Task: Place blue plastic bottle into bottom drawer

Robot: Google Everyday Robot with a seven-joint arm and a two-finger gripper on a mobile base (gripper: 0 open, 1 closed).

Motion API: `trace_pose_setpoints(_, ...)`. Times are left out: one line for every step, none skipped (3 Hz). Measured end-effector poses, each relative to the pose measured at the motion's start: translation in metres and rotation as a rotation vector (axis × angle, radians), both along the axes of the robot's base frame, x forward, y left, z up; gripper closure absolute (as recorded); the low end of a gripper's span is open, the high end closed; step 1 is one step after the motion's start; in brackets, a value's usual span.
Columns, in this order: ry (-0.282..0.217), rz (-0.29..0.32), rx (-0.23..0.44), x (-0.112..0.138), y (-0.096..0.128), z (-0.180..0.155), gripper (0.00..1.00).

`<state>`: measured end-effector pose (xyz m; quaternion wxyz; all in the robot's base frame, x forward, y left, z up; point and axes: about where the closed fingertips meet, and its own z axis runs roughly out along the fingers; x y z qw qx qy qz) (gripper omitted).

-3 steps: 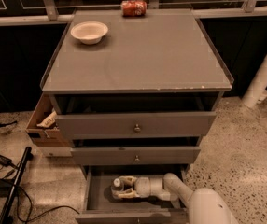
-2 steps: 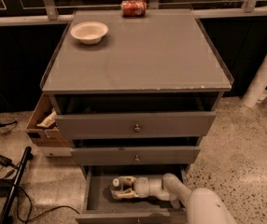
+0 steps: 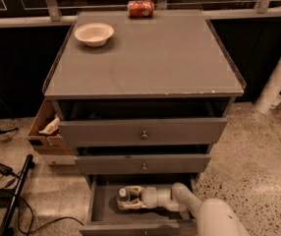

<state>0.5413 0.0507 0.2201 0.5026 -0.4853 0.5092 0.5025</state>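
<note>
The bottom drawer [image 3: 102, 209] is pulled open below the two upper grey drawers. The blue plastic bottle [image 3: 124, 194] lies on its side inside it, white cap pointing left. My gripper [image 3: 130, 198] reaches into the drawer from the right, with one finger on each side of the bottle, opening. My white arm [image 3: 214, 218] comes in from the bottom right corner and hides the drawer's right end.
A white bowl [image 3: 94, 33] and a red soda can [image 3: 140, 8] sit on the cabinet top [image 3: 145, 58]. An open cardboard box [image 3: 44, 129] stands against the cabinet's left side. Cables and a black rod [image 3: 10, 200] lie on the floor at left. A white post [image 3: 278, 77] stands at right.
</note>
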Motion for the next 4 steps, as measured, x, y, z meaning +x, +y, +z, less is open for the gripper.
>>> trace_pose_setpoints(0.0,0.0,0.0,0.0,0.0,0.0,0.27)
trace_pose_setpoints(0.0,0.0,0.0,0.0,0.0001,0.0,0.03)
trace_pose_setpoints(0.0,0.0,0.0,0.0,0.0001,0.0,0.0)
trace_pose_setpoints(0.0,0.0,0.0,0.0,0.0001,0.0,0.0)
